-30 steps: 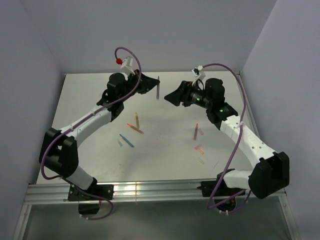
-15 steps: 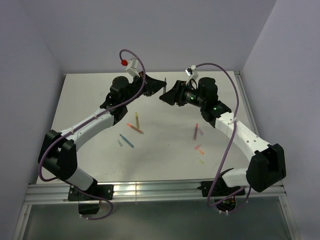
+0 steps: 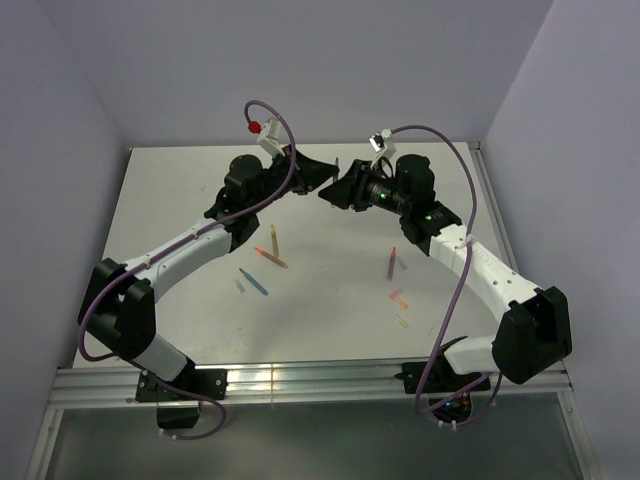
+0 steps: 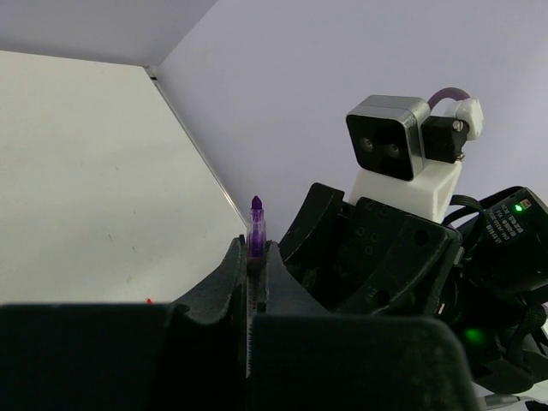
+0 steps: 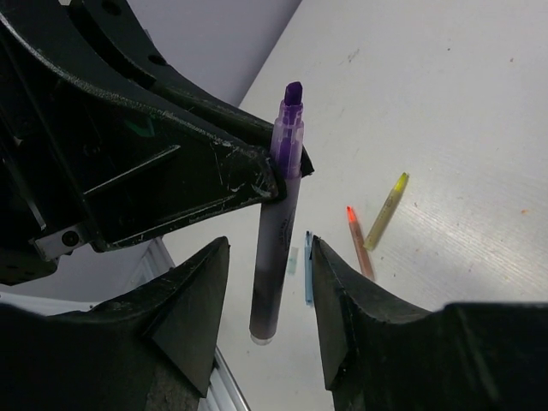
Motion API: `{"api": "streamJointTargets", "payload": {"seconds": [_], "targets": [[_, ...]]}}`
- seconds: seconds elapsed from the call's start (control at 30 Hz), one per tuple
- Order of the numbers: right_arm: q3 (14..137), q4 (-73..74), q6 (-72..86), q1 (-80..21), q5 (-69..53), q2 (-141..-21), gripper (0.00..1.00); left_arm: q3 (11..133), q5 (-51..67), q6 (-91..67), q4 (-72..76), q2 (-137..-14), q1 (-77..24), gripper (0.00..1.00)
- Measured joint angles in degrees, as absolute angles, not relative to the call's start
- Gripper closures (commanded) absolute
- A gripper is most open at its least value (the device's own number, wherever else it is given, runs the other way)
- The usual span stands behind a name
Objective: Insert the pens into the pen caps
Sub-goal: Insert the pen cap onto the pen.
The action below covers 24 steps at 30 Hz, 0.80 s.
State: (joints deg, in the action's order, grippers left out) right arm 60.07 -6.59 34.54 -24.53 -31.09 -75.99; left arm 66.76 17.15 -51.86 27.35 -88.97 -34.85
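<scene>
My left gripper (image 4: 254,247) is shut on a grey-purple pen (image 4: 256,224), gripping it near its purple tip (image 5: 292,94). The pen's barrel (image 5: 278,248) hangs down between the fingers of my right gripper (image 5: 268,257), which is open, with a gap on each side. Both grippers meet high over the back of the table (image 3: 330,180). On the table lie a yellow pen (image 3: 273,238), an orange pen (image 3: 270,257), a blue pen (image 3: 254,282) and a pink-red pen (image 3: 392,262). Pen caps lie nearby: pale blue (image 3: 239,286), orange (image 3: 398,298), yellow-green (image 3: 401,321).
The white table (image 3: 330,320) is walled at the back and on both sides. A metal rail (image 3: 300,380) runs along its near edge, by the arm bases. The right wrist's camera housing (image 4: 390,145) sits close in front of the left gripper.
Both arms have moved in toward each other over the back of the table. The right gripper's jaws have come around the held pen and narrowed. The left gripper stays shut on it.
</scene>
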Motion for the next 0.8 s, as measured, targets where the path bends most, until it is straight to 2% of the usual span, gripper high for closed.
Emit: {"api": "streamJointTargets", "payload": {"seconds": [0.3,0.47,0.7,0.8], "targets": [[60.07,-6.92,35.22,-24.58,-31.27,-76.14,0.62,66.74,17.17,-52.01,29.54,-89.06,-35.4,1.0],[60.07,-6.92,35.33,-24.58,-31.31,-76.14,0.66,66.74,17.19,-52.05,29.71,-89.1,-35.57,1.0],[60.1,-6.79,35.57,-24.6,-31.05,-76.18,1.0,66.74,17.41,-51.96,30.24,-89.32,-35.73,1.0],[60.1,-6.17,35.46,-24.6,-30.61,-76.2,1.0,66.74,17.41,-51.75,30.37,-89.65,-35.81,0.99]]}}
